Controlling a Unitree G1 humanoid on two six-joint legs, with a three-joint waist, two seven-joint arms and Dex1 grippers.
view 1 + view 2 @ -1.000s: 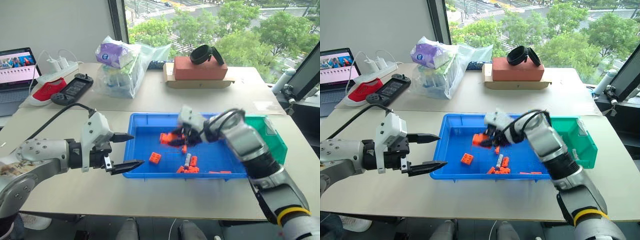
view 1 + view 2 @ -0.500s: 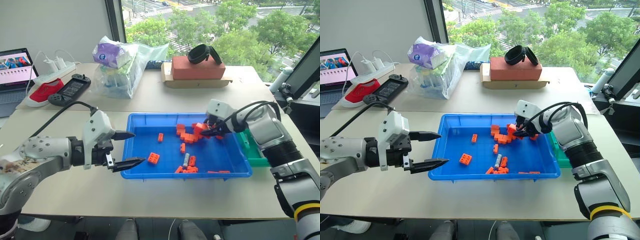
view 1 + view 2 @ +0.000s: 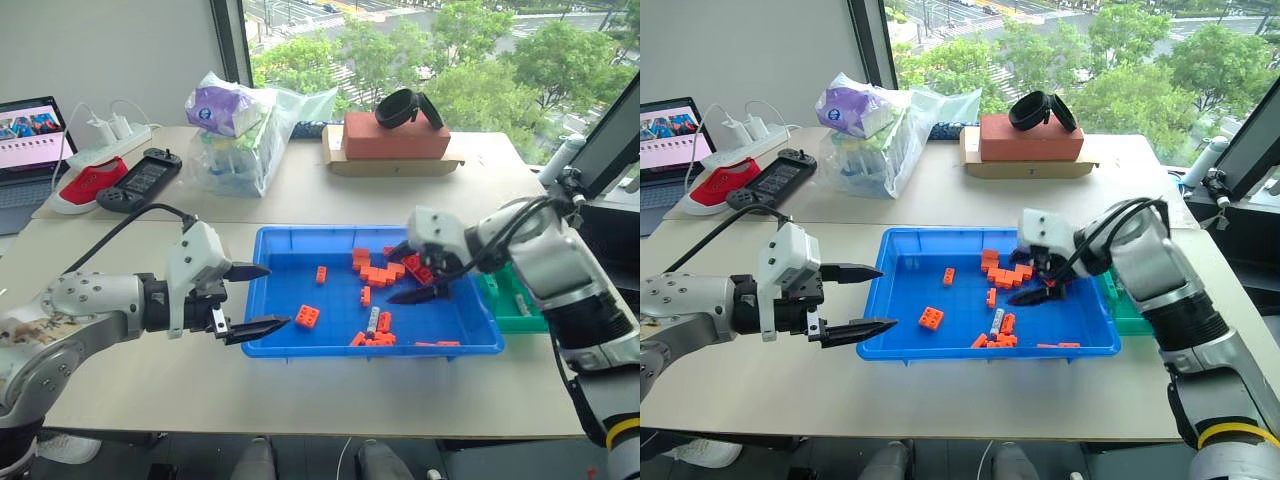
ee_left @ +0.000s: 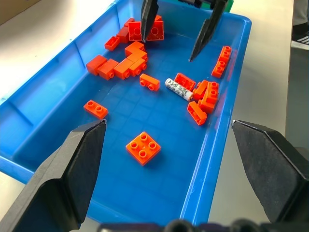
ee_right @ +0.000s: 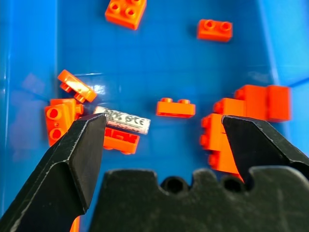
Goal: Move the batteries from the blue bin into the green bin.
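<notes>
One grey-silver battery (image 3: pixel 373 320) lies in the blue bin (image 3: pixel 300 275) among orange bricks, near the front middle. It also appears in the wrist views as battery (image 4: pixel 178 89) and battery (image 5: pixel 123 118). My right gripper (image 3: pixel 400 273) hangs open over the tray's right half, just behind and to the right of the battery, with nothing between its fingers. My left gripper (image 3: pixel 277 296) stands open at the tray's left rim, empty. The green bin (image 3: pixel 1120 300) sits against the tray's right end, mostly hidden behind my right arm.
Orange bricks (image 3: pixel 375 272) are piled at the tray's back, with a square brick (image 3: pixel 308 316) at the front left. Farther back stand a plastic bag (image 3: pixel 240 135), a red box on cardboard (image 3: pixel 395 135), a controller (image 3: pixel 145 178), a red shoe (image 3: pixel 90 185) and a laptop (image 3: pixel 30 140).
My right gripper has opened wide and moved from the brick pile at the tray's back toward the battery. The left arm has stayed still. The camera shifted early on.
</notes>
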